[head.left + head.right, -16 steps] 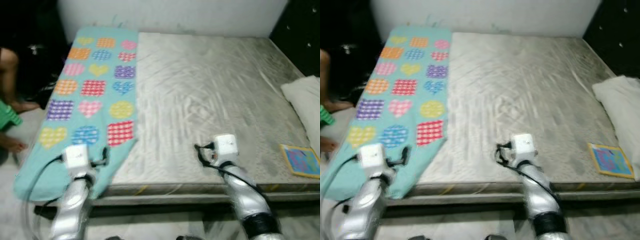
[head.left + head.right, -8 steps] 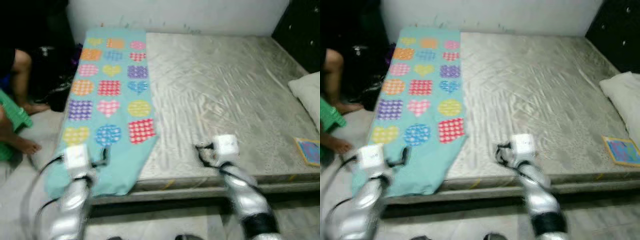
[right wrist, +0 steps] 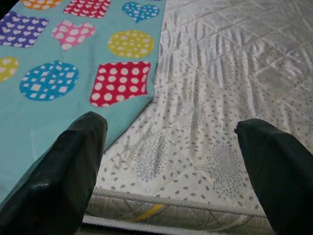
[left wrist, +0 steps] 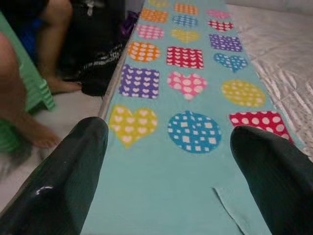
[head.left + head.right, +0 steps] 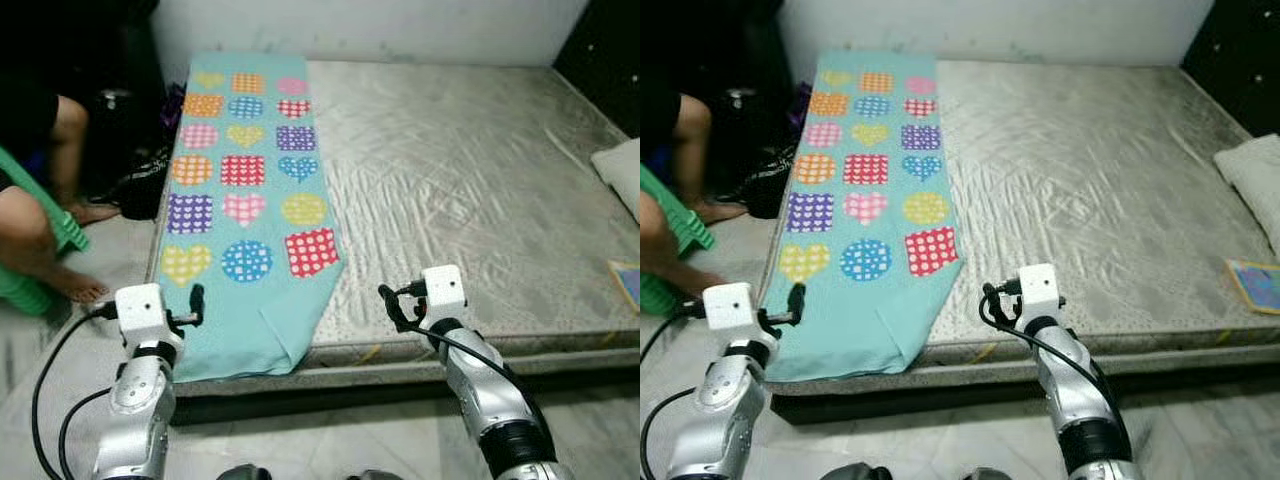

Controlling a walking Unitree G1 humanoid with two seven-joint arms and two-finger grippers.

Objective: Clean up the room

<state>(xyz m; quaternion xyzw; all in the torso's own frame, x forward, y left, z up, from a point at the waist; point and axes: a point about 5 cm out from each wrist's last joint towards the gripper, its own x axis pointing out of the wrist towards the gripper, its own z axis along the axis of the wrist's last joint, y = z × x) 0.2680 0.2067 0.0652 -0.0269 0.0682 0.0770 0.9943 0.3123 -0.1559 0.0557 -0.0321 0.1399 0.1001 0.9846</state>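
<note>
Cut off at the right edge of the head views: a white pillow point(image 5: 622, 172) and a colourful book point(image 5: 1256, 283), only a corner of each visible, both lying on the mattress point(image 5: 470, 190). Also cropped, at the left edge: a seated person's bare legs point(image 5: 40, 215) on a green plastic stool point(image 5: 30, 290), feet on the floor, upper body lost in darkness. Dark bags or clutter point(image 5: 140, 180) between the person and the bed, too shadowed to identify.

Bare grey quilted mattress on a low frame, wrinkled, set against a white wall point(image 5: 380, 30). Black tufted headboard point(image 5: 610, 45) at the right, barely seen. Pale tiled floor point(image 5: 1200, 420) in front of the bed.

Turquoise blanket point(image 5: 245, 200) with patterned hearts, circles and squares, spread lengthwise along the left side of the mattress, near end draped over the front edge, one corner folded over near the bottom.

Left gripper point(image 5: 195, 305) held just before the blanket's hanging near end, fingers point(image 4: 73, 176) spread wide, nothing between them, apart from the cloth. Right gripper point(image 5: 388, 305) raised over the front edge of the mattress, just right of the blanket's edge, fingers point(image 3: 68, 171) likewise parted and empty. Black cables looping from both silver arms.
</note>
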